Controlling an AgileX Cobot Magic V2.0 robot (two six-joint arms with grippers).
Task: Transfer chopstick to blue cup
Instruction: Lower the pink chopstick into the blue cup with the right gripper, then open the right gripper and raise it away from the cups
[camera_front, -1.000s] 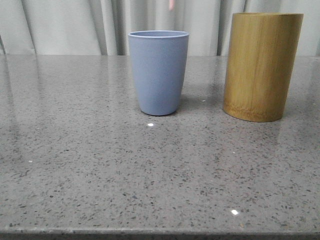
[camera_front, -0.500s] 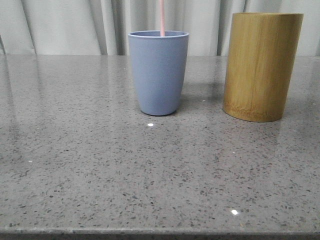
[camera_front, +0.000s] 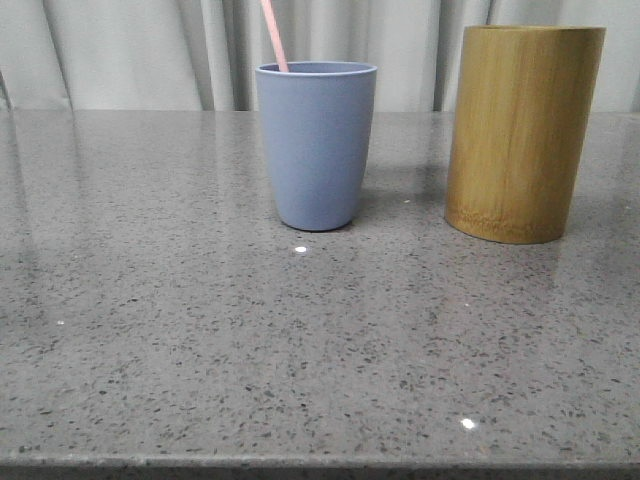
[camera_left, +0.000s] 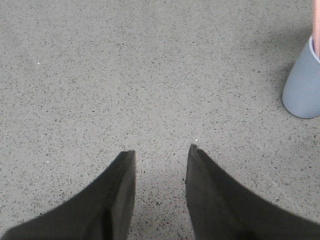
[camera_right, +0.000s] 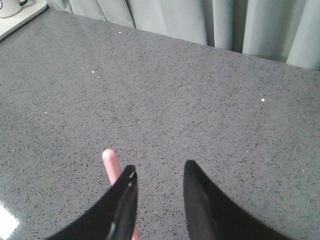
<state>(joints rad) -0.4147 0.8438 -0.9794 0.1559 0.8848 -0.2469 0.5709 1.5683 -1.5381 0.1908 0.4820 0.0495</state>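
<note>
Pale curtains hang behind the speckled grey worktop (camera_front: 200, 330); no writing is readable. Inside the blue cup (camera_front: 316, 145), the chopstick (camera_front: 274, 35) now leans left, upright half a second ago. Left gripper (camera_left: 160, 150) and right gripper (camera_right: 157, 172) gape empty.
</note>
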